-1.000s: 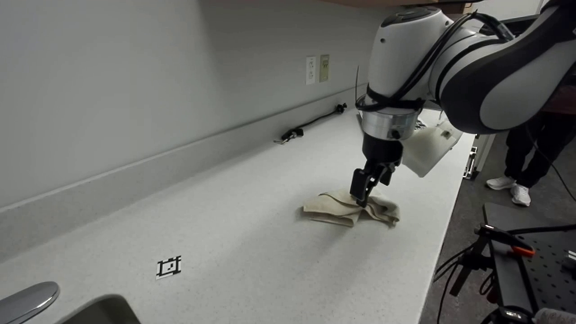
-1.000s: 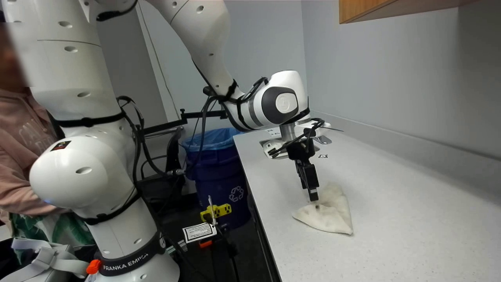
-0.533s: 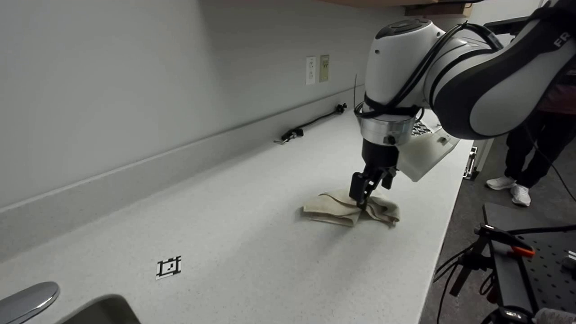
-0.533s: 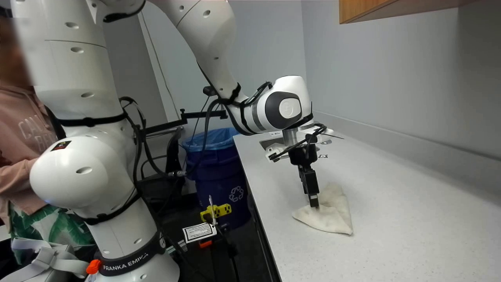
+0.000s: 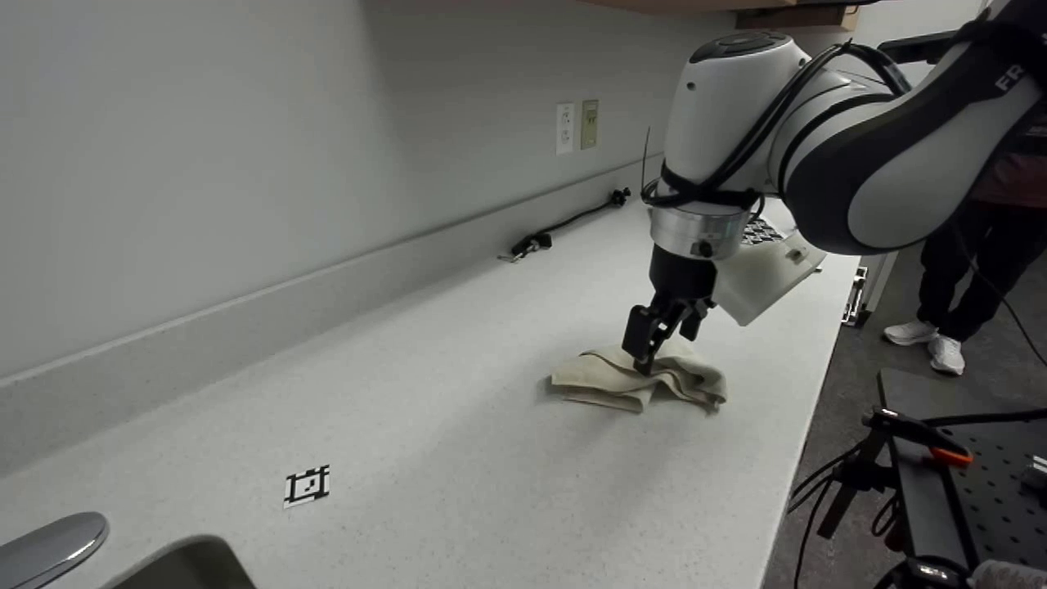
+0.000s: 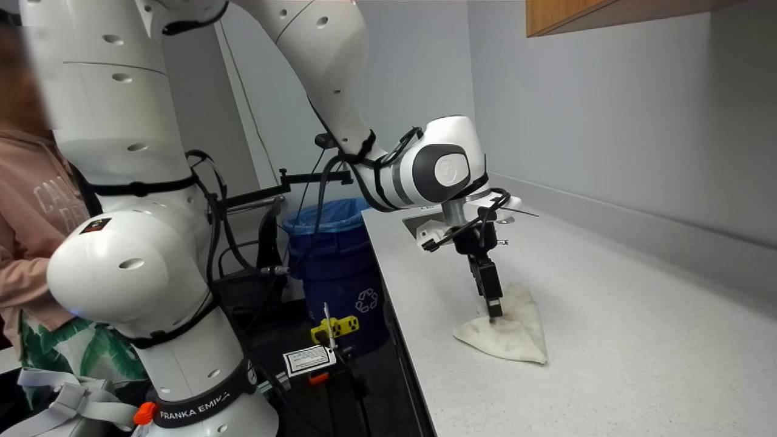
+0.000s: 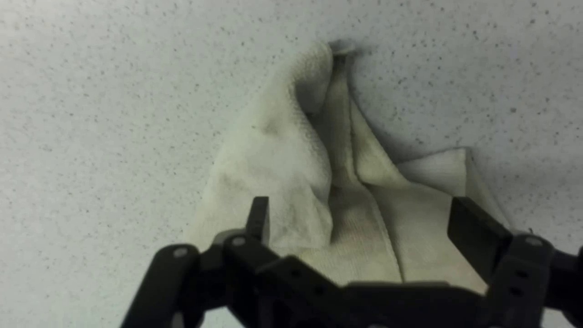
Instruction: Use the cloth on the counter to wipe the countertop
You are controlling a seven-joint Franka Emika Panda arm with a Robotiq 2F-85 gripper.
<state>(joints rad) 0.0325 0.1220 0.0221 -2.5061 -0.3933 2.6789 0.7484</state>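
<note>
A cream cloth (image 5: pixel 597 378) lies crumpled and folded on the white speckled countertop (image 5: pixel 458 458). It also shows in an exterior view (image 6: pixel 519 340) and in the wrist view (image 7: pixel 282 159). My gripper (image 5: pixel 667 349) is over the middle of the cloth and points down, slightly tilted. In an exterior view the gripper (image 6: pixel 495 311) has a fingertip low at the cloth; I cannot tell if it touches. In the wrist view the gripper (image 7: pixel 360 207) is open wide, with folds of cloth below and between the fingers and nothing pinched.
A black cable with a clamp (image 5: pixel 533 244) lies along the back wall. A printed marker (image 5: pixel 307 486) is on the counter near a sink (image 5: pixel 192 566) and faucet (image 5: pixel 57 544). A wooden cabinet (image 6: pixel 583 17) hangs above. A blue bin (image 6: pixel 337 261) stands beyond the counter's edge.
My gripper first came down toward the cloth, then shifted slightly toward the back wall and rose a little. It stays open. The cloth has not visibly moved.
</note>
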